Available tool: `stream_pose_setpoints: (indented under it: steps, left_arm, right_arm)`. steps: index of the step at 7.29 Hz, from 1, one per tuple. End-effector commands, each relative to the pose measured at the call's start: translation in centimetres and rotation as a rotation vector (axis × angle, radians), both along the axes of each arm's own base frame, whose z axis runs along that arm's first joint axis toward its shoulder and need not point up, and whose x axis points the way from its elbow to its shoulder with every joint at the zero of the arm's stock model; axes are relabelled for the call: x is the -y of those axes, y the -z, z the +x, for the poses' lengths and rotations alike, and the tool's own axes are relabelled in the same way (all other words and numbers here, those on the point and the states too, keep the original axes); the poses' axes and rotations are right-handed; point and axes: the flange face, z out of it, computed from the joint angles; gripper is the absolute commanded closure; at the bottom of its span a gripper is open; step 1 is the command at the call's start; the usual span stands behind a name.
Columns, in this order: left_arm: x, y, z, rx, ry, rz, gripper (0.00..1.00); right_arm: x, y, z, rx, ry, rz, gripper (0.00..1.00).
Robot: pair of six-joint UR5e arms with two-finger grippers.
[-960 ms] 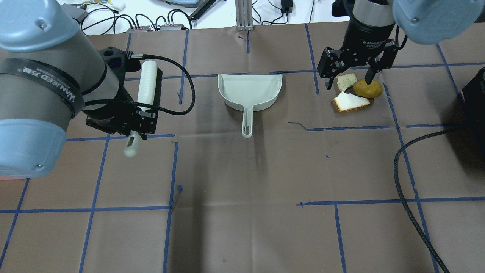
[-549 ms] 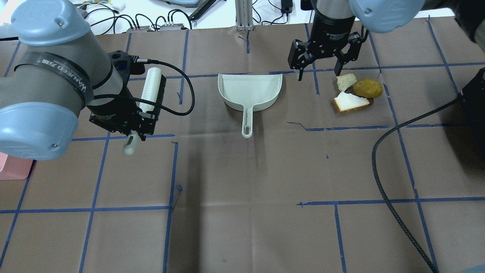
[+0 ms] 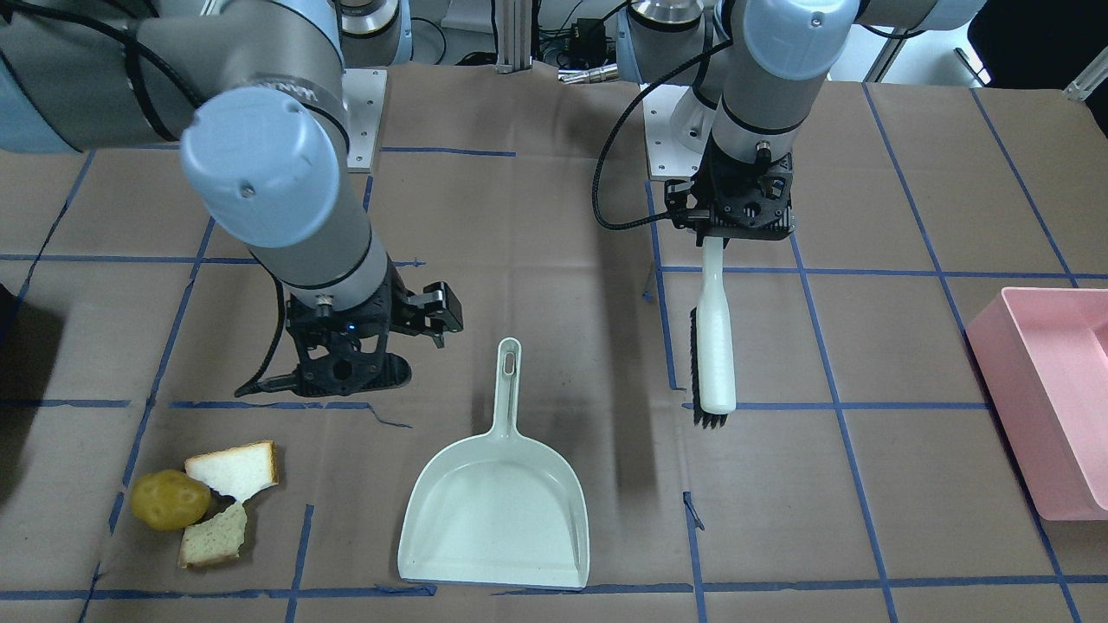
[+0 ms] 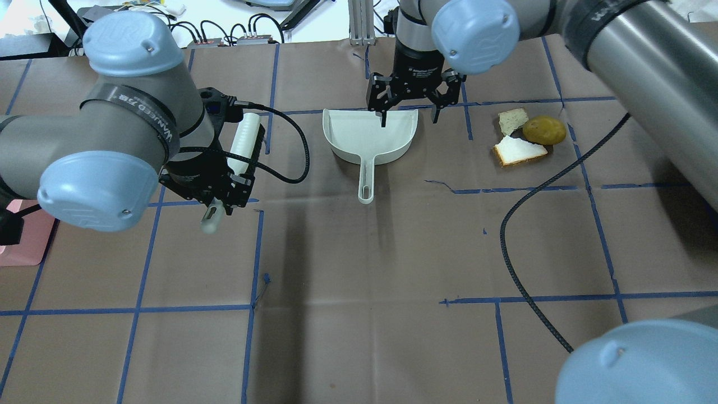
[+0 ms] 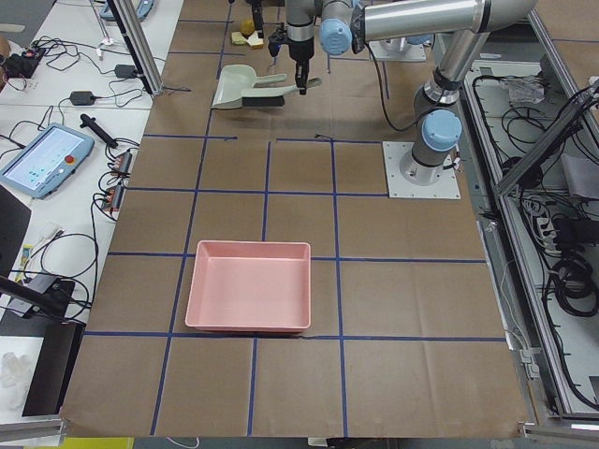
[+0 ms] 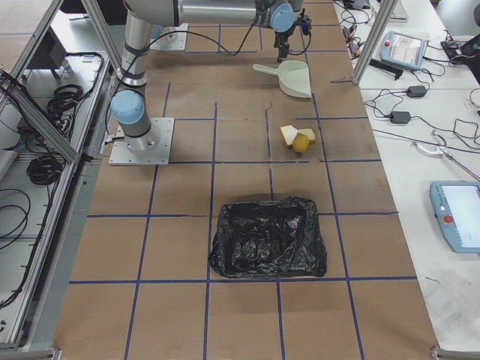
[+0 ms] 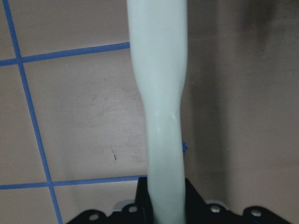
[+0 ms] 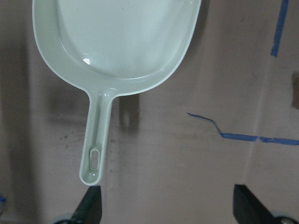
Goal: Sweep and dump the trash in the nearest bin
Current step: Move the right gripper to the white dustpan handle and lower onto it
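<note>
The left pincer (image 4: 217, 197) was clenched on the handle of the white brush (image 4: 242, 144). The right pincer (image 4: 409, 116) hung released over the dustpan (image 4: 367, 137). On the table (image 4: 359, 269), the potato lump (image 4: 544, 129) and two bread pieces (image 4: 519, 150) lay bunched together, to the dustpan's right.

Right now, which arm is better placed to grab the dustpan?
Right: the right gripper hangs open close to the dustpan, whose handle shows in its wrist view. The left gripper is shut on the brush, off to one side.
</note>
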Motion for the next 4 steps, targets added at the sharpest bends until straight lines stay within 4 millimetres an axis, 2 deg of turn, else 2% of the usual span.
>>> stream_pose_setpoints:
  steps: [1,3,4]
  left_arm:
    - [0.2,-0.2,-1.0,0.007,0.013,-0.019,1.0]
    - [0.1,0.2,-0.6,0.008,0.0,-0.014,1.0]
    - [0.0,0.6,-0.6,0.011,-0.012,-0.008,1.0]
  right_arm:
    - [-0.2,3.1,3.4,-0.014,0.019,0.009,0.0]
    - [0.7,5.1,4.3,-0.008,0.058,-0.015,0.0]
    - [0.2,6.4,5.9,-0.015,0.057,-0.002,0.0]
